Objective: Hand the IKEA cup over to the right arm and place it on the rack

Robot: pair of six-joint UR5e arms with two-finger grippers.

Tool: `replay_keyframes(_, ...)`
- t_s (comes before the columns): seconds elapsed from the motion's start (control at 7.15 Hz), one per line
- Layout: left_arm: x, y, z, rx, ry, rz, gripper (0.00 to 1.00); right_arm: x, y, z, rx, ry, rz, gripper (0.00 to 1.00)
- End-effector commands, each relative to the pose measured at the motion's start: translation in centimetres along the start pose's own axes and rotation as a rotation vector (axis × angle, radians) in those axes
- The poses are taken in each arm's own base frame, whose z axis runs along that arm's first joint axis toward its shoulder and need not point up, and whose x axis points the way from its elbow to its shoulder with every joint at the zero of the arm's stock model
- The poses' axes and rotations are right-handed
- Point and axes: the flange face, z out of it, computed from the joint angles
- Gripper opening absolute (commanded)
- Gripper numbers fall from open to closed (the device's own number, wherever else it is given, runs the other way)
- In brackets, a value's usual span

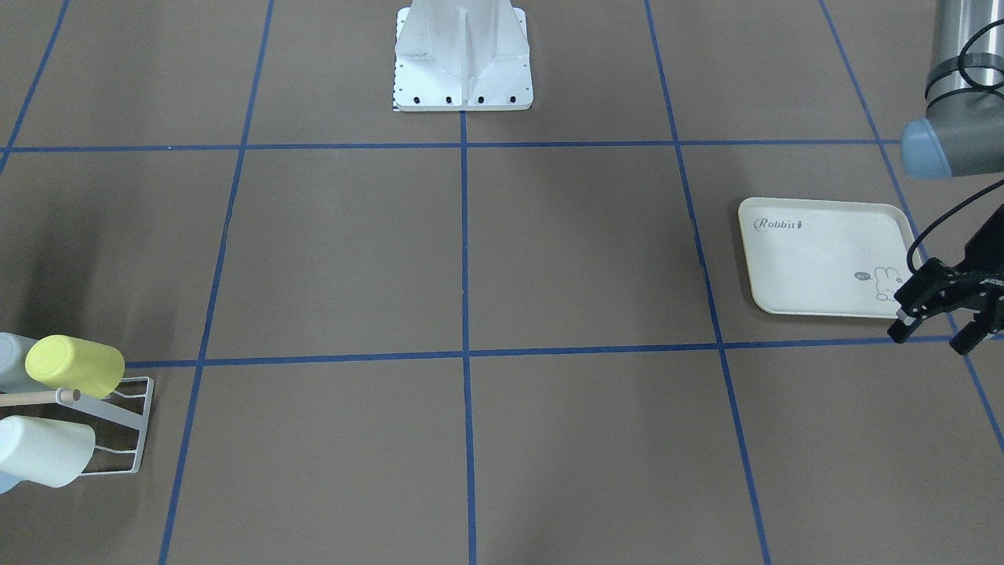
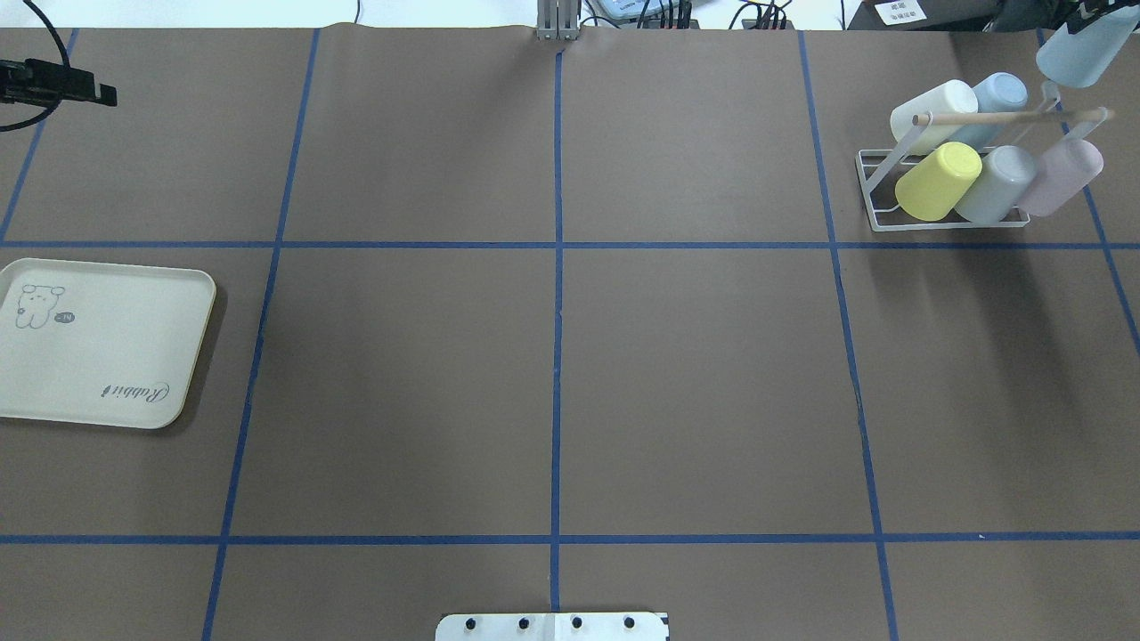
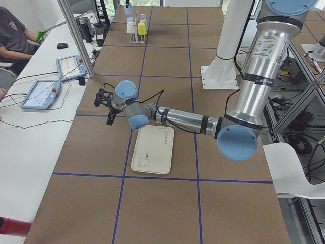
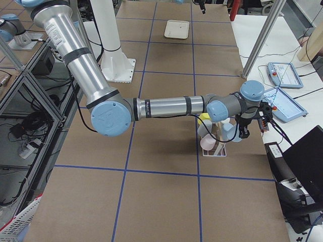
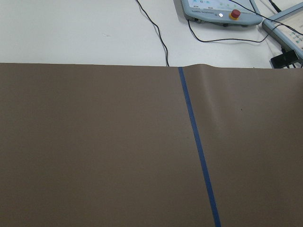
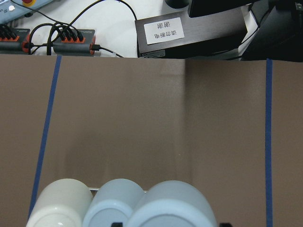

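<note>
A pale blue IKEA cup hangs tilted just beyond the far right corner of the rack, with my right gripper shut on it. In the right wrist view this cup fills the bottom middle. The white wire rack has a wooden dowel across it and carries several cups, among them a yellow cup and a pink cup. My left gripper stands open with nothing in it, just past the far corner of the tray.
A cream rabbit-print tray lies bare at the table's left side. The robot's white base stands at the near middle edge. Control pendants and cables lie on the white bench beyond the table. A person sits there.
</note>
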Motion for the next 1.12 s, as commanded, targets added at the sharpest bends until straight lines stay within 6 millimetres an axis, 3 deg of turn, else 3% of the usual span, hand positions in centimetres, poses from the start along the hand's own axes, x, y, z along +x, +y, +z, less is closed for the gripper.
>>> replay_keyframes(0.0,0.1,0.0,0.0,0.001,0.001,0.001,1.0,0.5,0.5,0.7,-0.012,0.003,-0.011,0.3)
replay_keyframes(0.28,0.2,0.0,-0.2,0.003,0.004,0.004,1.0,0.9,0.9,1.5,-0.026,0.005,-0.008,0.31)
replay_keyframes(0.56,0.4,0.0,-0.5,0.007,0.006,0.006,1.0,0.9,1.1,2.2,-0.036,0.007,-0.007,0.38)
replay_keyframes(0.98,-0.1,0.8,-0.7,0.0,0.003,0.002,1.0,0.6,1.7,3.4,-0.052,0.011,-0.013,0.79)
